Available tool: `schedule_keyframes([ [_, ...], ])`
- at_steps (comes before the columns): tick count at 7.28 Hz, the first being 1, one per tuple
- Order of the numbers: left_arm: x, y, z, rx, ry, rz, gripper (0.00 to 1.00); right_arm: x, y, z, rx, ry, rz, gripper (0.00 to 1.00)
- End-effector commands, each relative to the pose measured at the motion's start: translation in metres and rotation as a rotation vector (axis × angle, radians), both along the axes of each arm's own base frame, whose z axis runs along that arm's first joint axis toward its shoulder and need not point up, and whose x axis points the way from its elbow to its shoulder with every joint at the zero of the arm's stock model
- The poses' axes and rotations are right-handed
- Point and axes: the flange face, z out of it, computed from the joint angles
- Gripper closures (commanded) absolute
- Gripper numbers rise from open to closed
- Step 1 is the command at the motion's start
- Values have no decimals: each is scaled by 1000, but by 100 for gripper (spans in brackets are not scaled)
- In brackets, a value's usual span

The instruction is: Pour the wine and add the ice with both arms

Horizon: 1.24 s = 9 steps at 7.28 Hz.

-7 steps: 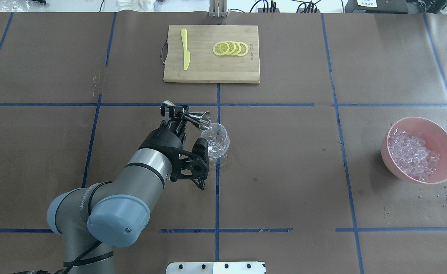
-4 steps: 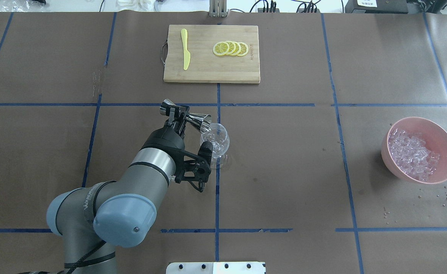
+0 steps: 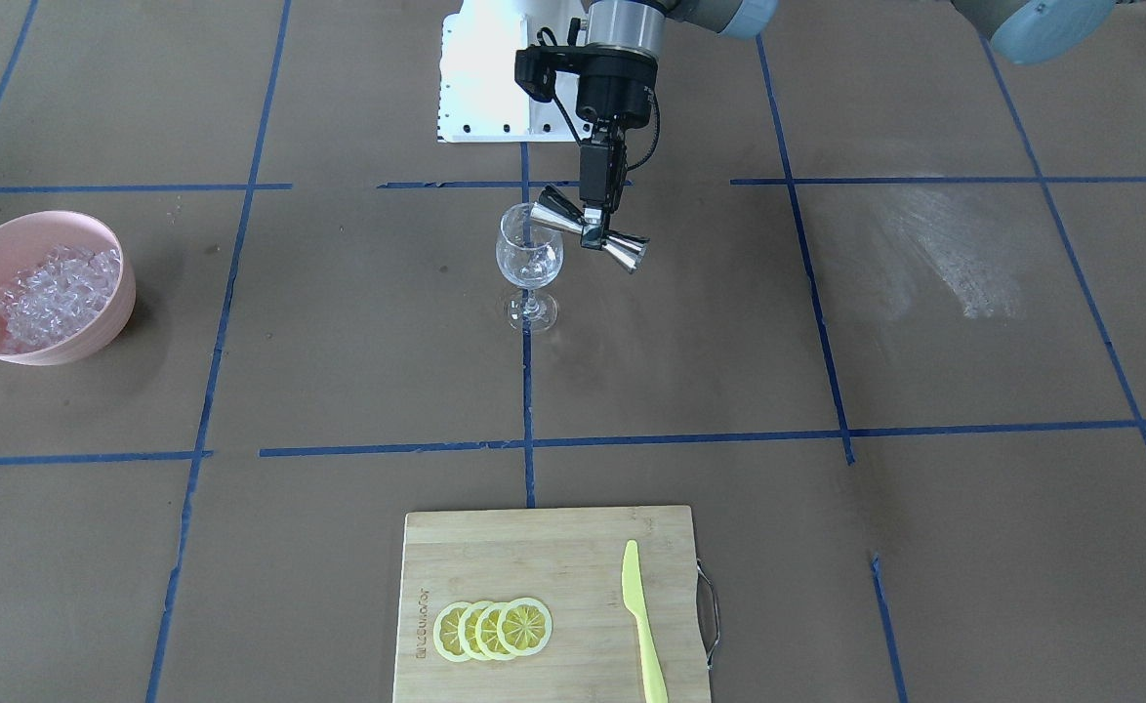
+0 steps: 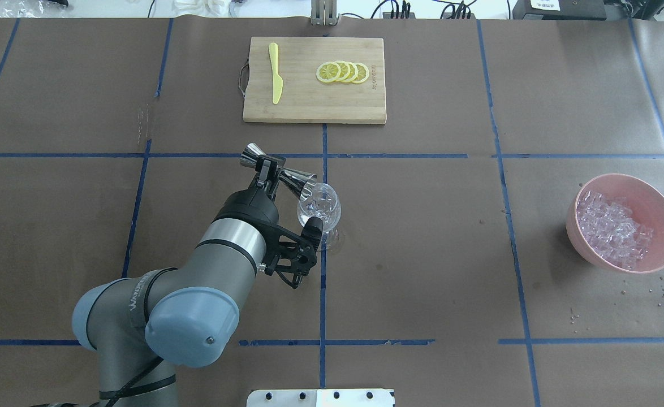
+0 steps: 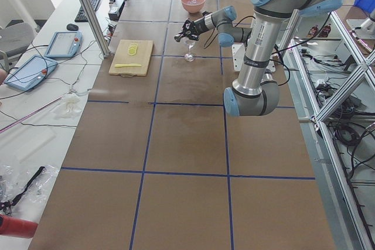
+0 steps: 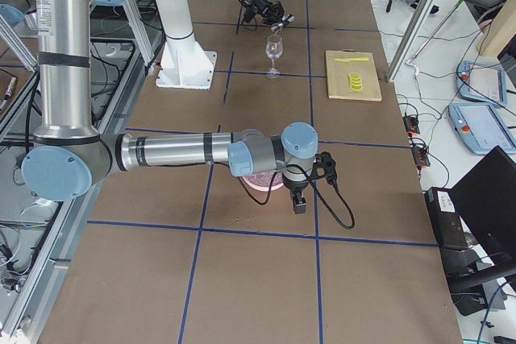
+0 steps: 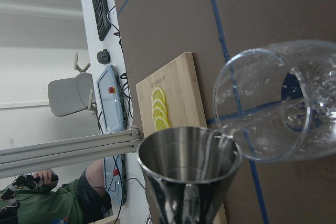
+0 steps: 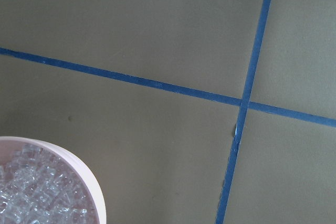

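Steel jigger [image 4: 296, 180], pinched at its waist by the left gripper [image 4: 268, 168], tilts onto the wine glass [image 4: 320, 210] rim for pouring. I cannot tell how wide the right gripper [image 6: 298, 199] stands.

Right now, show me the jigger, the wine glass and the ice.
jigger [image 3: 627, 252], front-facing view, its free outer cone.
wine glass [image 4: 323, 206], overhead view, its bowl.
ice [image 4: 612, 226], overhead view, middle of the cube pile.
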Motion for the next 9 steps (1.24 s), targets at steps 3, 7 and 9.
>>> schedule_keyframes([
  [3,-14,-2,-10,-44,121,-36,100,0,-1,-1,3,0,-1,0],
  [7,-35,-4,33,-313,676,-162,100,0,-1,-2,5,1,0,0],
  [9,-63,4,108,-395,864,-187,100,0,-1,-3,8,1,0,0],
])
